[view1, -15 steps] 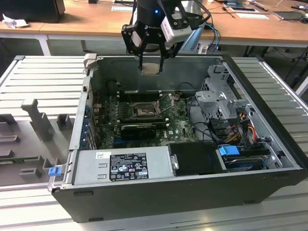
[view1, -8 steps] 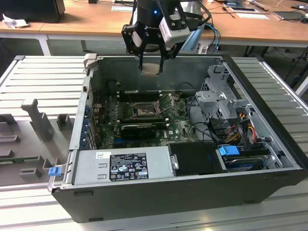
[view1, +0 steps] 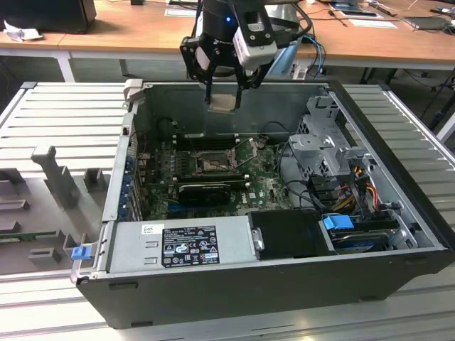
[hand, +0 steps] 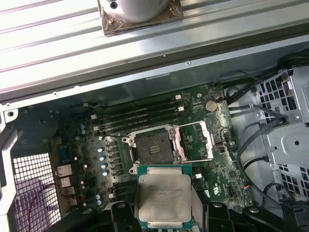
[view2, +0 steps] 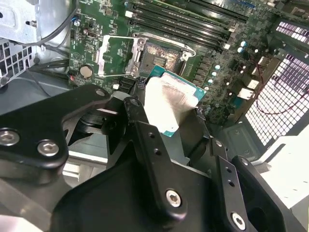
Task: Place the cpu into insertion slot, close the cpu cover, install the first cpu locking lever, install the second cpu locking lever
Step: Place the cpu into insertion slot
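I have the gripper (view1: 224, 91) clamped on the cpu (view1: 225, 104), its black fingers pinching opposite edges. It hangs in the air in front of the rear wall of the open computer case (view1: 270, 291), well above the board. In the first wrist view the cpu's (hand: 162, 195) grey metal top faces the camera.

Below and ahead of the gripper, the insertion slot (hand: 153, 146) lies bare, with its contact field exposed. The cpu cover (hand: 209, 140) is swung open off it, just beside the slot. The memory slots (hand: 137, 116) run along the slot's far side. A long black card (view1: 205, 190) sits on the slot's near side in the exterior view.

Off toward the exterior view's right of the gripper, a metal drive cage (view1: 320, 145) rises high, and dark cables (hand: 251, 140) loop from it near the cover. The power supply (view1: 178, 245) fills the case's front; its label (view1: 190, 245) carries print too small for me to read.

The case walls ring the board on all sides, so the open room is straight down over the slot. The case rests on a ribbed metal desk (view1: 64, 114).
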Robot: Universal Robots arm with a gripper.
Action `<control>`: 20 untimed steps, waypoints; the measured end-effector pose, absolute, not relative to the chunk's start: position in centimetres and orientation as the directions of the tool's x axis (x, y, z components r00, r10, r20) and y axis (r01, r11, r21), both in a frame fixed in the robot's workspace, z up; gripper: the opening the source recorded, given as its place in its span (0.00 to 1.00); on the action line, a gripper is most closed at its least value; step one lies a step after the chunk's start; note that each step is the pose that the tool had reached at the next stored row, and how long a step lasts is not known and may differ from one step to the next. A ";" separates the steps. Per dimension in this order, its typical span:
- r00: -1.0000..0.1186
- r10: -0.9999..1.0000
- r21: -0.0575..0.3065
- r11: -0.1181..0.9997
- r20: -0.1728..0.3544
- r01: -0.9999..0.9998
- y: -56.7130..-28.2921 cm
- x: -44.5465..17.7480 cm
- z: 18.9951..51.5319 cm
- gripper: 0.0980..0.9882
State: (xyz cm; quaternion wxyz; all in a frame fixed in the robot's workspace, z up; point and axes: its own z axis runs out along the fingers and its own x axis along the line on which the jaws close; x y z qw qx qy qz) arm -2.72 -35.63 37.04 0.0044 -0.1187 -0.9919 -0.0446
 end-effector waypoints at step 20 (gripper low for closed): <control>-0.934 0.356 0.087 0.930 0.019 0.356 -35.6 -2.7 36.8 0.48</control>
